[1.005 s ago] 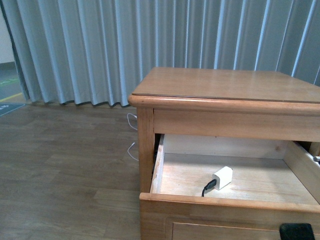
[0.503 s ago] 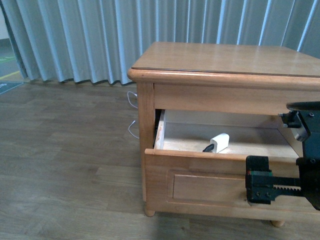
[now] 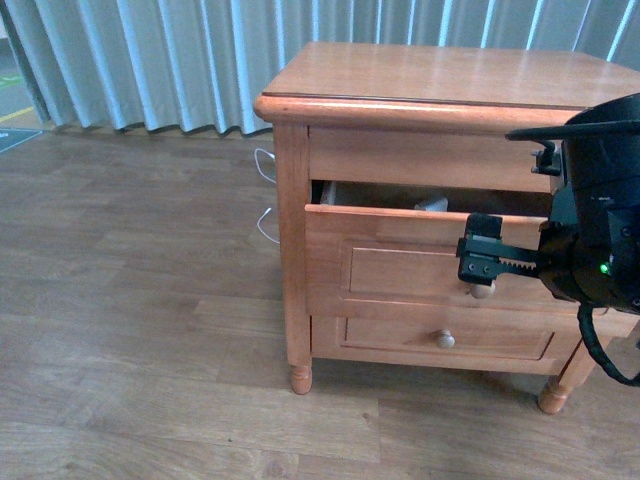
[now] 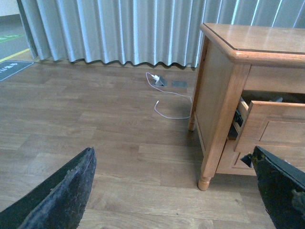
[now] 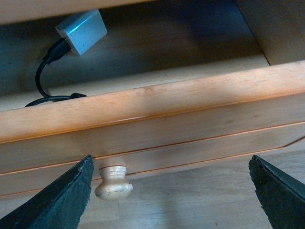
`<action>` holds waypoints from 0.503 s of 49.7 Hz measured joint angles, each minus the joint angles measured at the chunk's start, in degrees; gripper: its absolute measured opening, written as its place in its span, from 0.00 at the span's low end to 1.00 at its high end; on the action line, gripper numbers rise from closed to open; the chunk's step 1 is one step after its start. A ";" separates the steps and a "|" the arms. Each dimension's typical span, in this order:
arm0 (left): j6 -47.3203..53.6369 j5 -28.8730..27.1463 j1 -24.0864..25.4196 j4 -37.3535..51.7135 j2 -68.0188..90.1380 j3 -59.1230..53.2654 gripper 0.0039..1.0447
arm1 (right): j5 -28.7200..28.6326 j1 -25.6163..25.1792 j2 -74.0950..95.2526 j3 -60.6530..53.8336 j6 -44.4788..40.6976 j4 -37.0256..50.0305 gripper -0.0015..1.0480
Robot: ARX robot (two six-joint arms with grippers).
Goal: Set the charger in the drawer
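Observation:
The charger [image 5: 82, 31], a small white cube with a black cable [image 5: 44, 78], lies inside the upper drawer [image 5: 152, 102]. In the front view only its top [image 3: 432, 204] peeks over the drawer [image 3: 400, 228], which stands partly open. My right gripper [image 3: 480, 262] is open in front of the drawer's front panel, its fingers spread wide, with the pale round knob [image 5: 113, 182] close to one finger [image 5: 66, 200]. It holds nothing. My left gripper [image 4: 172, 152] is open over the floor, away from the nightstand [image 4: 224, 90].
The lower drawer [image 3: 440, 338] is shut below the upper one. A thin white cable [image 4: 167, 98] lies on the wooden floor beside the nightstand, near the grey curtain [image 3: 150, 60]. The nightstand's turned feet [image 3: 300, 378] stand on the floor.
The drawer has slid from wide open to only partly open. My right gripper has come in front of its panel near the knob, and the front view has tilted down.

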 joint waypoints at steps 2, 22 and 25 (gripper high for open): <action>0.00 0.00 0.00 0.00 0.00 0.00 0.95 | 0.46 -0.11 0.72 0.74 0.63 0.48 0.92; 0.00 0.00 0.00 0.00 0.00 0.00 0.95 | 4.20 -1.22 6.47 7.61 4.70 2.56 0.92; 0.02 0.02 0.00 0.00 0.00 0.00 0.95 | 4.39 -1.40 7.15 8.59 5.14 2.54 0.92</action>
